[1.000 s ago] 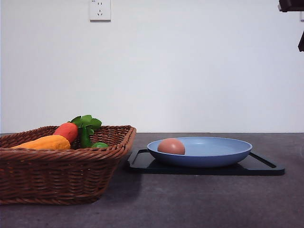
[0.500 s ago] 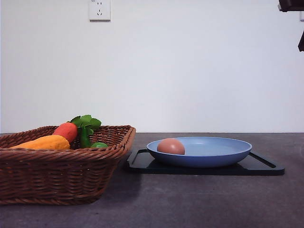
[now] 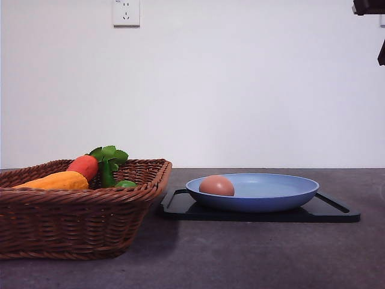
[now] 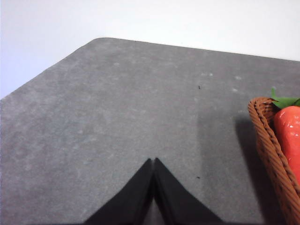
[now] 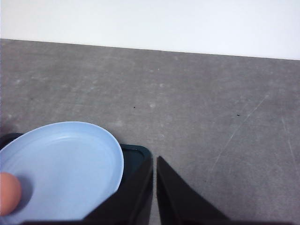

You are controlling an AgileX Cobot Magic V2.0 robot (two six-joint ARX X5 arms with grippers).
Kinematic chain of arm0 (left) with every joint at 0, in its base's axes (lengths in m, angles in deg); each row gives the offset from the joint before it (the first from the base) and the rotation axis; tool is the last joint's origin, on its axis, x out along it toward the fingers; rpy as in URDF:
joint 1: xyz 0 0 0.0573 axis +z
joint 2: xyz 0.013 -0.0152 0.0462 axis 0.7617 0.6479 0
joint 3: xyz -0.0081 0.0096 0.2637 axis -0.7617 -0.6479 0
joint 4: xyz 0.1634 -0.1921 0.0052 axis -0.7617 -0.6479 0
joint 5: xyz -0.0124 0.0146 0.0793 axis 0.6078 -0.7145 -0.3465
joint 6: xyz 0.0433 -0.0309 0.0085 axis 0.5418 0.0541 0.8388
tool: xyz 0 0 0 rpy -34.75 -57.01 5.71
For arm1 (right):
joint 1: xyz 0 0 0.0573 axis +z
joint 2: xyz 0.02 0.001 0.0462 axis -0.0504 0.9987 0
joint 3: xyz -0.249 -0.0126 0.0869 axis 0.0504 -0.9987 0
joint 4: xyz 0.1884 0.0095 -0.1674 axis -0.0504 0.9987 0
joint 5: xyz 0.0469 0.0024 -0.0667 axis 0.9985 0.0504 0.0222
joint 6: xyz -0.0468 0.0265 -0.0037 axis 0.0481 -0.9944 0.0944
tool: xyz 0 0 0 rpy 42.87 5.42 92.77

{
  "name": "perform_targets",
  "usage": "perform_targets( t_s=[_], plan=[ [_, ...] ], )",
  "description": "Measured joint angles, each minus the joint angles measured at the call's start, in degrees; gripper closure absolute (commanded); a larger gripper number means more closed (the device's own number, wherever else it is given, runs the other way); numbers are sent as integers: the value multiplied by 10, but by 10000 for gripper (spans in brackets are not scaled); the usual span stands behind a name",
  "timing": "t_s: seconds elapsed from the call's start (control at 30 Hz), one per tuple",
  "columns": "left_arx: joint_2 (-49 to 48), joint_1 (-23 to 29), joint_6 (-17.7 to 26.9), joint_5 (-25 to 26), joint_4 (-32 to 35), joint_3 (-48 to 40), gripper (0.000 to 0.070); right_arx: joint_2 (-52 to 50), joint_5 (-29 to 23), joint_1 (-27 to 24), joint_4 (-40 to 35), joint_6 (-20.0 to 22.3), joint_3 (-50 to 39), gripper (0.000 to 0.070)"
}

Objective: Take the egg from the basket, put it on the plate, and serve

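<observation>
Front view: we judge the egg in the plate smooth, fragile, so lift the tray edges; both grippers closed, empty.

The left gripper hangs over bare grey tabletop, its two black fingers pressed tip to tip. At about three o'clock from them, the basket corner holds a red-orange vegetable with green leaves.

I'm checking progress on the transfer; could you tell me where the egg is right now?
In the front view the egg lies in the blue plate, near its left rim, on the black tray right of the basket.
</observation>
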Motion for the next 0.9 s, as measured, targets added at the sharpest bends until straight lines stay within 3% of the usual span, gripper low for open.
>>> perform_targets(
  t_s=[0.77,0.9],
  plan=[
    [0,0,0,0,4,-1,700,-2,0,0,1,0,0,700],
    [0,0,0,0,4,-1,700,-40,-22,-3,26,20,0,700]
  ],
)
